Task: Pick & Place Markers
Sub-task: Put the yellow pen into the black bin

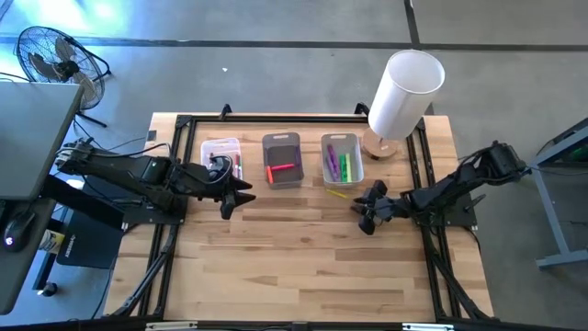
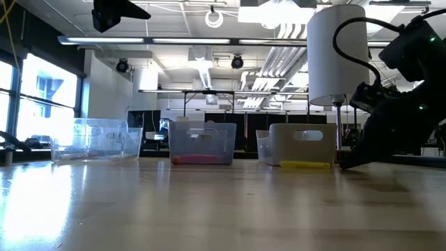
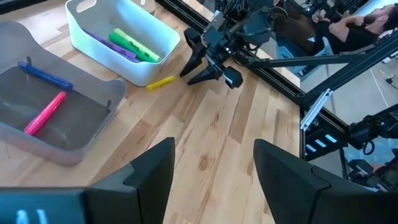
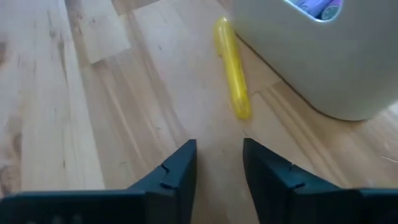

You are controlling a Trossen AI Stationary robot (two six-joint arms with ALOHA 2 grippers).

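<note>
A yellow marker [image 1: 338, 193] lies flat on the table just in front of the white bin [image 1: 356, 170]; it also shows in the right wrist view [image 4: 233, 68] and the low view [image 2: 304, 164]. The white bin holds green and purple markers [image 3: 127, 45]. The grey middle bin [image 1: 266, 147] holds a pink marker [image 3: 43, 113] and a blue one. The clear left bin [image 1: 208, 147] holds several more. My right gripper [image 4: 219, 165] is open, low over the table, a short way on the near side of the yellow marker. My left gripper [image 3: 214, 162] is open, raised near the clear bin.
A tall white cylinder lamp [image 1: 404, 92] on a wooden base stands at the far right corner, beside the white bin. Black frame rails [image 1: 424, 175] run along the table's sides. Bare wood [image 1: 294, 267] fills the near half of the table.
</note>
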